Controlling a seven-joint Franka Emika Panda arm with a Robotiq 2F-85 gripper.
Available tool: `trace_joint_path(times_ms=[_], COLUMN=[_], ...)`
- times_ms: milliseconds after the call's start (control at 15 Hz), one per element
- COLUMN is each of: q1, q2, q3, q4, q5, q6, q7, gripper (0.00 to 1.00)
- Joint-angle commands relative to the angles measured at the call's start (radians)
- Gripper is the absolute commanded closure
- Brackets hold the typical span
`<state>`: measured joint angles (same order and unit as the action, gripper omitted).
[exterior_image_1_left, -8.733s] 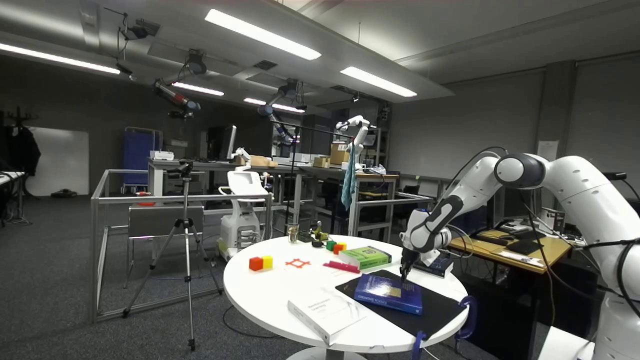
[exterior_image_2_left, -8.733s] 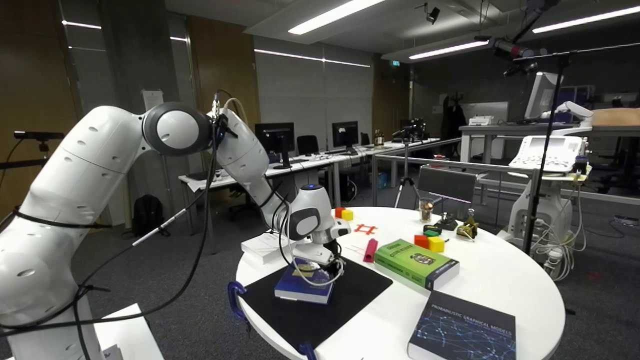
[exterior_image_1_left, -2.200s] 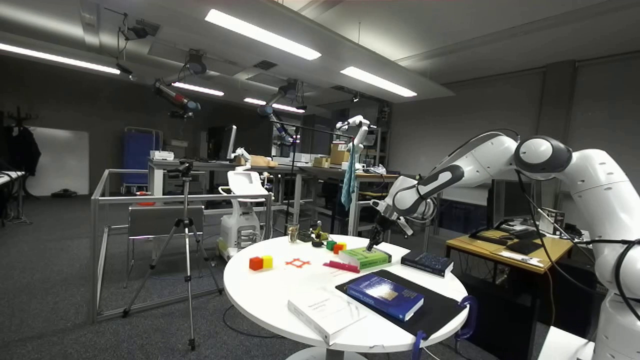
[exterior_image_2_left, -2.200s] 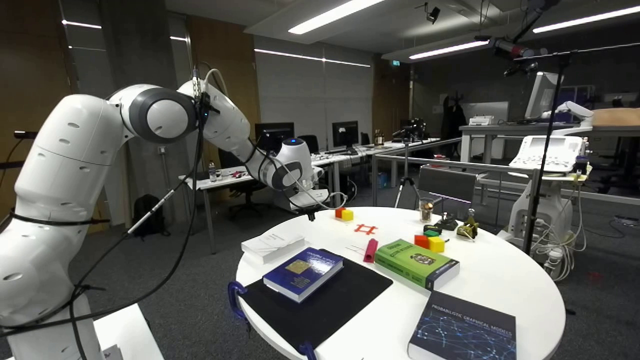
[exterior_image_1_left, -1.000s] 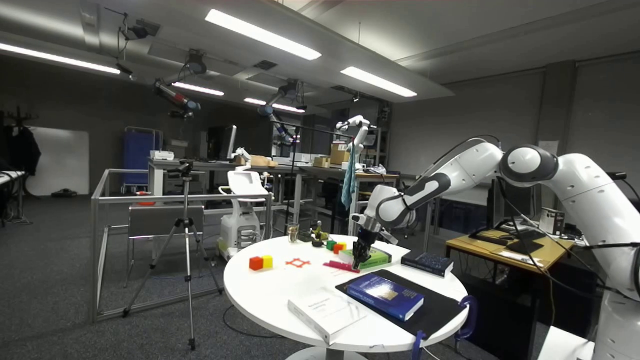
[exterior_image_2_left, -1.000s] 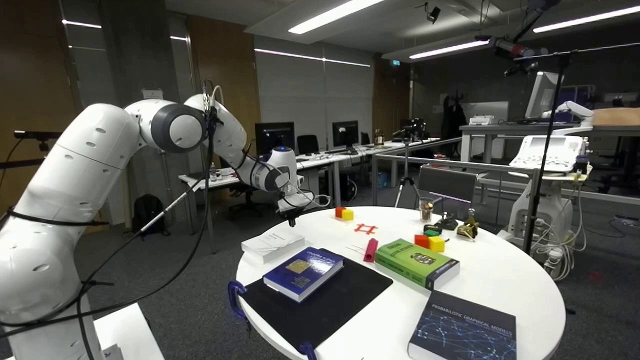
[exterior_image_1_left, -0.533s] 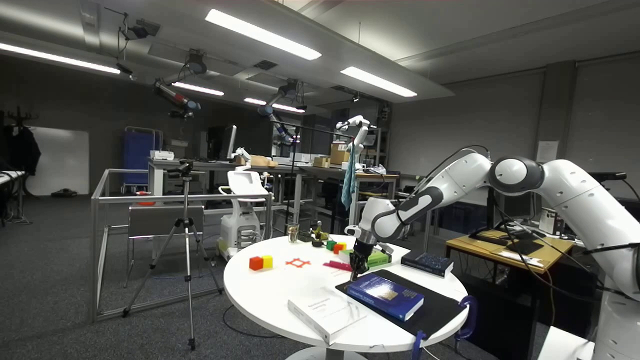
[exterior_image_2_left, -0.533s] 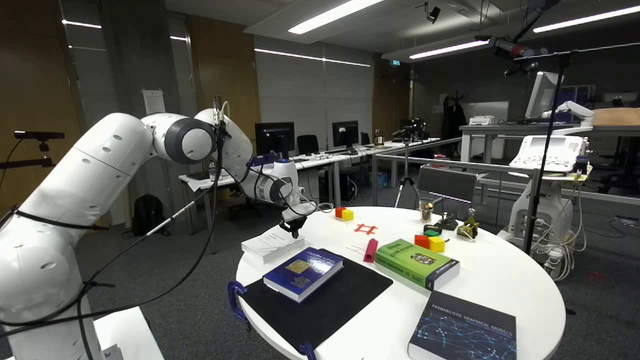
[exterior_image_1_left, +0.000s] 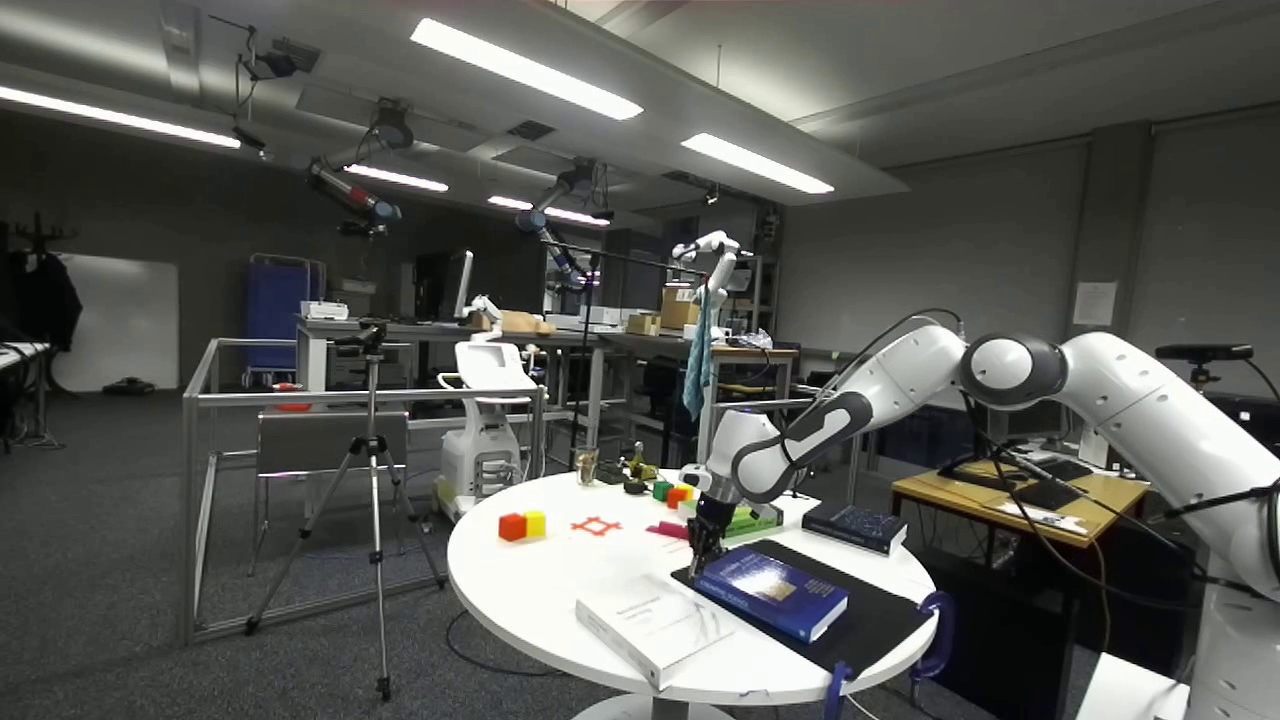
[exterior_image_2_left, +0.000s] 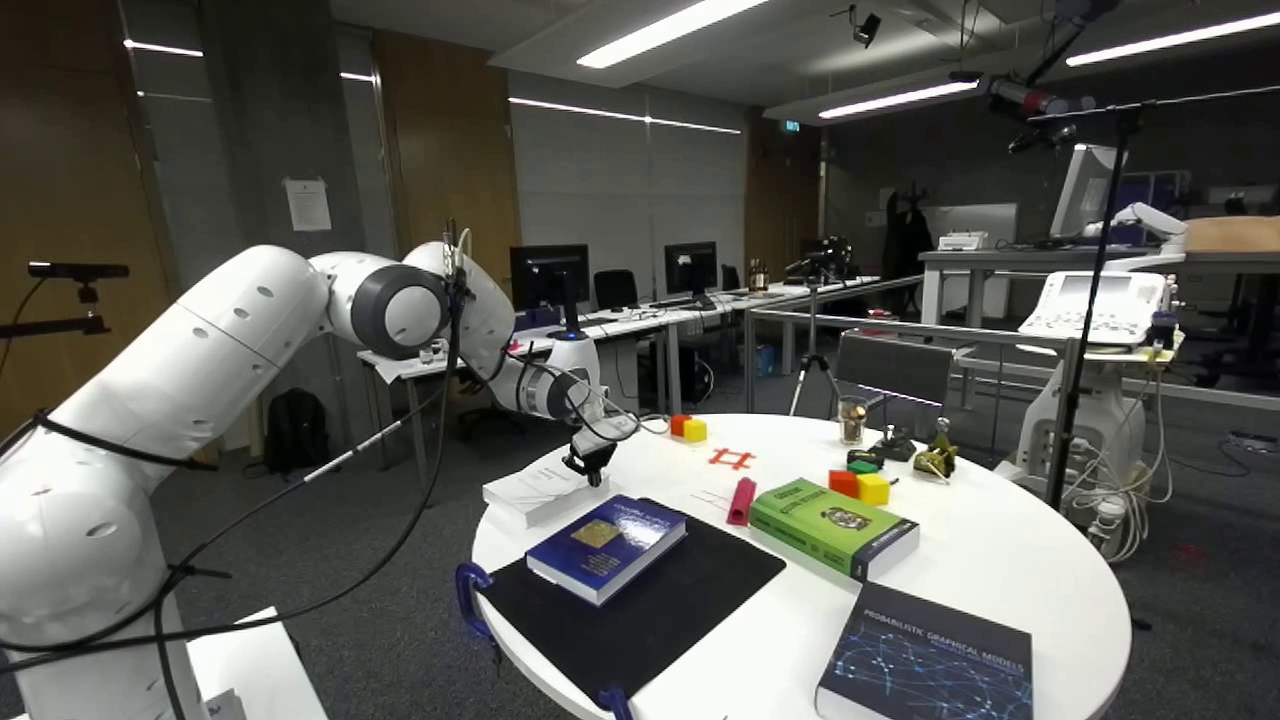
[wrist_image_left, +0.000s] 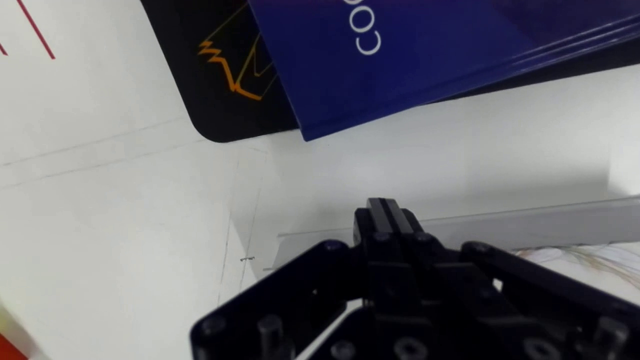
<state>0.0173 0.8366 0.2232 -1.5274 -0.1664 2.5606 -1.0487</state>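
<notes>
Gripper (wrist_image_left: 385, 212): hung empty, pressed together, above the gap between white book (exterior_image_1_left: 655, 625) and blue book (exterior_image_2_left: 607, 548), seemingly hefty, stiff and slick, likely best clasped by its spine, set flat on black mat (exterior_image_2_left: 712, 588). Was flanked farther out by green book (exterior_image_2_left: 825, 520) on round table (exterior_image_2_left: 1040, 540).

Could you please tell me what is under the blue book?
A black mat shows beneath the blue book, emerging along several sides; whatever the book itself covers cannot be seen.
</notes>
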Motion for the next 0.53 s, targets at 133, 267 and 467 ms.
trace_joint_path(times_ms=[133,267,467], q1=[0.009,0.01,0.01], q2=[0.061,0.079,0.104], q3=[-0.006,-0.006,-0.007], q4=[0.069,0.084,0.106], q5=[-0.012,-0.013,-0.014], q6=[0.013,0.018,0.017], q7=[-0.05,-0.06,-0.075], gripper=[1.0,1.0,1.0])
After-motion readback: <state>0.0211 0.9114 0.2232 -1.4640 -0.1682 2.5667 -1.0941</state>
